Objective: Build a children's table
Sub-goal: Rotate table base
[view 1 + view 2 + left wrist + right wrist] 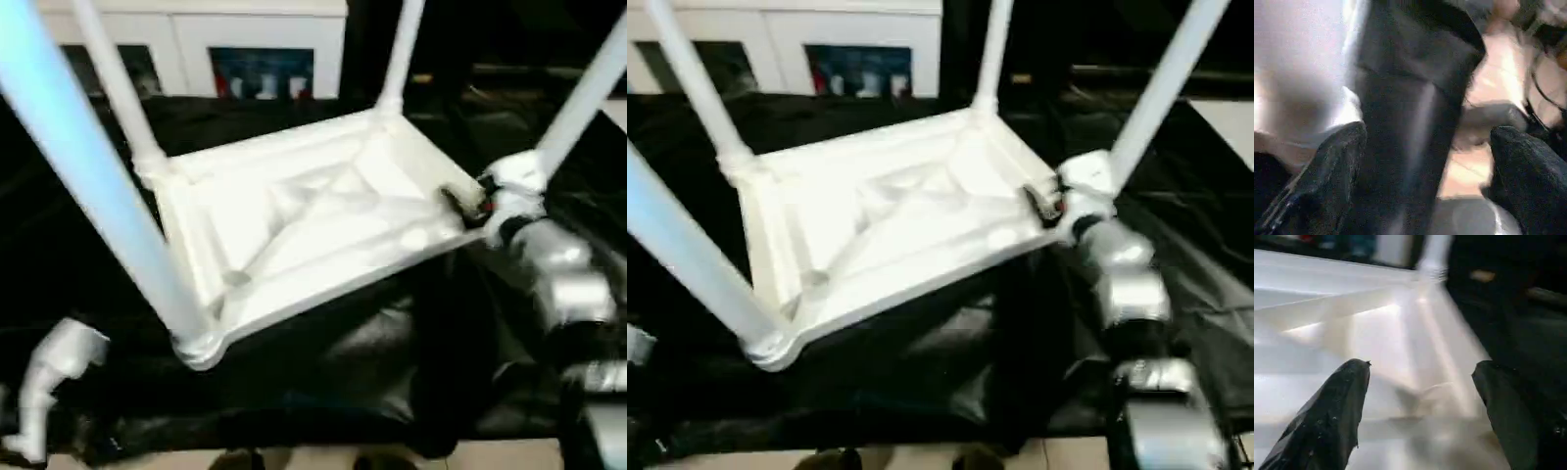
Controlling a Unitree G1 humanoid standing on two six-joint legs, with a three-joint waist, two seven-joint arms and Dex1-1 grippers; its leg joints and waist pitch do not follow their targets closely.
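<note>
The children's table lies upside down on a black cloth, its white ribbed tabletop (323,225) facing up. Four white legs stand in the corner sockets: a near left one (88,186), a far left one (118,88), a far one (402,54) and a right one (578,108). My right gripper (1421,366) is open at the tabletop's right corner, by the right leg's socket. One of its fingers is over the underside, the other outside the rim. My left gripper (1427,134) is open and low at the near left, apart from the table, with nothing held between its fingers.
The black cloth (343,362) covers the work surface and hangs over its near edge. A white cabinet (196,39) stands behind the table. A strip of tan floor (323,457) runs along the near edge. My silver left forearm (59,367) is at the near left.
</note>
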